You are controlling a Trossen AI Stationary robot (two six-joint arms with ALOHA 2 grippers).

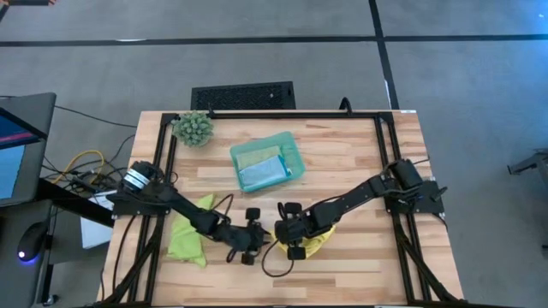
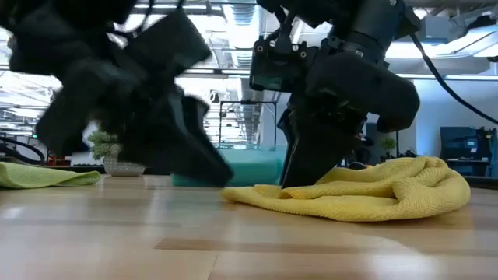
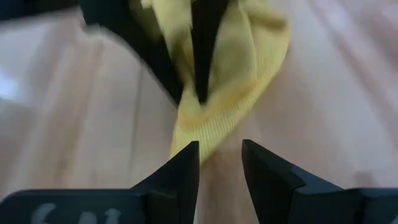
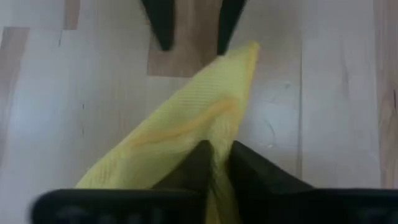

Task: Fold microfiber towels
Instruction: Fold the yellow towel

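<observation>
The yellow towel lies bunched on the table near the front middle. My right gripper is shut on its left part. My left gripper is open just left of it, and its fingers stand at the towel's pointed corner; I cannot tell whether they touch it. The lime green towel lies crumpled at the front left. The pale sage green towel and the light blue towel lie in the teal tray. My right gripper pinches a raised fold of the yellow towel between its two fingers, a little back from the corner that points at my left gripper. The fingers come from above, pointing down. From the pinch the cloth slopes down to that corner; the rest lies bunched on the table.
A spiky green plant ball stands at the far left corner. Black frame rails run along the table's left and right sides. Bare wood lies in front of the yellow towel and at the far right.
</observation>
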